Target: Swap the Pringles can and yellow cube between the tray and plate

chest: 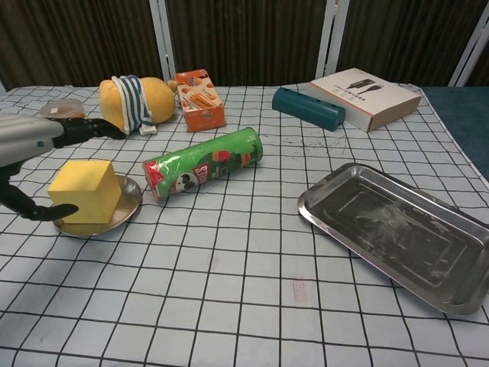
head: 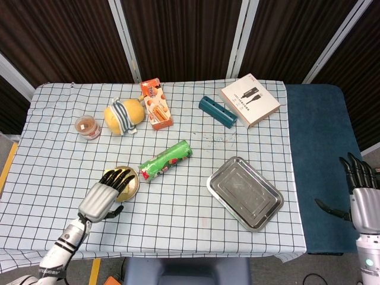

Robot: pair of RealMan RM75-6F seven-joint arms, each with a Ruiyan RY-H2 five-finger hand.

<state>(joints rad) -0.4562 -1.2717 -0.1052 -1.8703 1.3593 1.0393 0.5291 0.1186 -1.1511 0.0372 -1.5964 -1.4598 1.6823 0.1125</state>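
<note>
The yellow cube (chest: pixel 84 191) sits on the small round metal plate (chest: pixel 128 205) at the front left. My left hand (chest: pixel 34 149) reaches over it from the left. Its fingers (chest: pixel 88 127) stretch above the cube's top and its thumb (chest: pixel 38 211) lies low by the cube's near left side, not gripping. In the head view this hand (head: pixel 107 193) covers most of the cube. The green Pringles can (chest: pixel 202 172) lies on its side on the cloth, right of the plate. The steel tray (chest: pixel 397 233) stands empty at the right. My right hand (head: pixel 363 199) hangs off the table's right side, fingers spread, holding nothing.
Along the back stand a small jar (head: pixel 88 126), a yellow plush in a striped cloth (head: pixel 123 116), an orange snack box (head: pixel 156 104), a teal case (head: pixel 217 110) and a white box (head: pixel 250 99). A blue surface (head: pixel 320 148) adjoins the table on the right.
</note>
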